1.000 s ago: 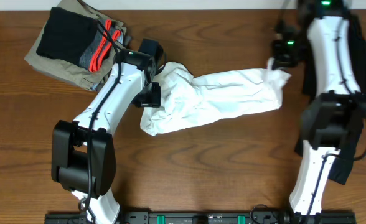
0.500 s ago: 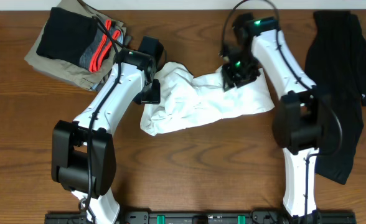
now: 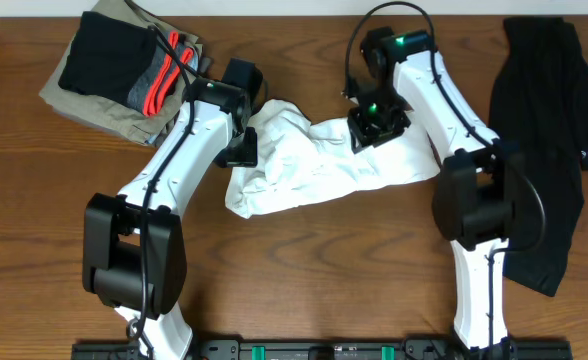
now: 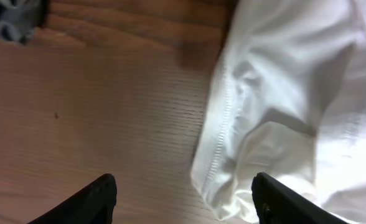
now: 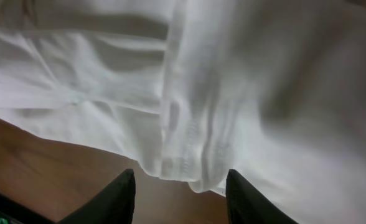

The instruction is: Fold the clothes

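Tabletop (image 3: 324, 260) is carrying a bunched white shirt (image 3: 304, 170), its right end already folded over; left gripper (image 4: 183, 190) gaping wide beside it, right gripper (image 5: 178, 183) hovering half-open above, both empty.

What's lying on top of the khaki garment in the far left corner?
A folded black garment and a grey piece with red cord lie on the khaki garment; anything beneath them is covered.

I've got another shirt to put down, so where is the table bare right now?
The widest bare table is front centre, between the left arm and right arm, below the white T-shirt. The left edge below the folded pile is also free. It is crowded at back centre, and the black garment covers the right side.
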Robot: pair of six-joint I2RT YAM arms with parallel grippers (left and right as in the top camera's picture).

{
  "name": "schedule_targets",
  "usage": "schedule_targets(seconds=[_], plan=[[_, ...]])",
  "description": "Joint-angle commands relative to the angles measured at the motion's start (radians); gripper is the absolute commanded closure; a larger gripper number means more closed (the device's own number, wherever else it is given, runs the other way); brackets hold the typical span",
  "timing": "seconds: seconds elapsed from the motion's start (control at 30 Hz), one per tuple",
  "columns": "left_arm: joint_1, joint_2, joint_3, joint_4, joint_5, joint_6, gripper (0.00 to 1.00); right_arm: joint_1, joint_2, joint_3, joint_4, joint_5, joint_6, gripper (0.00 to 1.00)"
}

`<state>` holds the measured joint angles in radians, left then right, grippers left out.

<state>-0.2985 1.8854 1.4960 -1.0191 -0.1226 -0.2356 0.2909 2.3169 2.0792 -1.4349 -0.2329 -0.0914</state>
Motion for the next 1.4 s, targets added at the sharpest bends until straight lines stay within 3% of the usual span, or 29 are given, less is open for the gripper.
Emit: schedule_targets(seconds=[0.0, 0.23, 0.7, 1.1, 1.37], plan=[[0.026, -0.003, -0.009, 0.024, 0.114, 0.057, 0.29, -0.034, -0.035, 0.036, -0.005, -0.004, 0.001, 0.54], [0.121, 0.02, -0.025, 0.114, 0.331, 0.192, 0.28, -0.074, -0.085, 0.047, -0.02, 0.0, -0.013, 0.5], [0.275, 0.142, -0.034, 0.116, 0.734, 0.514, 0.28, -0.093, -0.109, 0.047, -0.048, 0.026, -0.015, 0.48], [0.275, 0.23, -0.041, 0.079, 0.748, 0.546, 0.28, -0.094, -0.109, 0.047, -0.064, 0.05, -0.015, 0.48], [0.276, 0.232, -0.125, 0.124, 0.94, 0.583, 0.28, -0.094, -0.108, 0.047, -0.057, 0.05, -0.015, 0.47]])
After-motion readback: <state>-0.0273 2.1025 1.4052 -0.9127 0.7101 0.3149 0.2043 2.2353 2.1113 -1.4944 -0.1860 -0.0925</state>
